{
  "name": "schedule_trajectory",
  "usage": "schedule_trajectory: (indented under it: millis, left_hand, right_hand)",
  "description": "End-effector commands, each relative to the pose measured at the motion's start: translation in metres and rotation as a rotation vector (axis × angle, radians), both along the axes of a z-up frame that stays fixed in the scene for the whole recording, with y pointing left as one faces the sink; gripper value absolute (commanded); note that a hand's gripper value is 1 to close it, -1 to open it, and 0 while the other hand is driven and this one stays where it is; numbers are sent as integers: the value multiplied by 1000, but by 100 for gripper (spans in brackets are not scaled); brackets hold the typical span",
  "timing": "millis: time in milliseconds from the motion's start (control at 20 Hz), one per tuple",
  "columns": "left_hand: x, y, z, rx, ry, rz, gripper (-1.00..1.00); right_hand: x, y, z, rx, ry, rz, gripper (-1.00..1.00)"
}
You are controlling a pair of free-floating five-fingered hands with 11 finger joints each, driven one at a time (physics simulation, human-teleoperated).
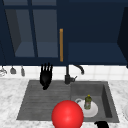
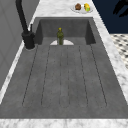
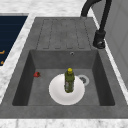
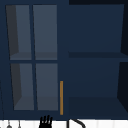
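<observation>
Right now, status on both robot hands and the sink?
Left robot hand open, hovering over drainboard. Right robot hand low at front edge, fingers unclear. Green bottle upright on white plate in basin. Red ball up front.

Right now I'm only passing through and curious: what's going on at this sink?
Nothing is held. The left hand hovers open, fingers up, over the drainboard beside the faucet. The right hand sits low at the sink's front edge. In the basin, a green bottle stands upright on a white plate. A red ball shows in front.

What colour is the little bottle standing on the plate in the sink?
The bottle is olive green with a yellow cap, best seen in the right side view, upright on the white plate.
</observation>
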State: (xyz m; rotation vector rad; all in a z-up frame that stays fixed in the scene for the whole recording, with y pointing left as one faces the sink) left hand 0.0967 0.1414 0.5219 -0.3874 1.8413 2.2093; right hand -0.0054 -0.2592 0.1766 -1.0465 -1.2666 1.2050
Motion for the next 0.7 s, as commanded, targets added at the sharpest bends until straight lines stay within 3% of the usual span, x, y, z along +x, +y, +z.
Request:
schedule_trajectory:
  millis: [0,200,250,300,350,450,550,600,650]
  left_hand:
    - [0,2,-5,125,-25,-50,-100]
    - [0,4,-10,133,-25,-53,-100]
    - [0,2,-8,136,-3,-18,-100]
    - [0,-3,-7,124,-15,26,-100]
    - [0,2,-7,14,-18,-3,-100]
    - [0,2,-8,15,-3,-7,-100]
    - [-10,2,-8,28,-11,-37,-100]
    - [-10,0,-3,40,-43,-76,-100]
    - [-11,3,4,79,-31,-99,-100]
  right_hand:
    - [0,0,0,0,0,0,0]
    - [0,0,0,0,0,0,0]
    - [0,0,0,0,0,0,0]
    - [0,0,0,0,0,0,0]
    - [0,0,0,0,0,0,0]
    - [0,0,0,0,0,0,0]
    - [0,0,0,0,0,0,0]
    - [0,0,0,0,0,0,0]
    - [0,0,0,0,0,0,0]
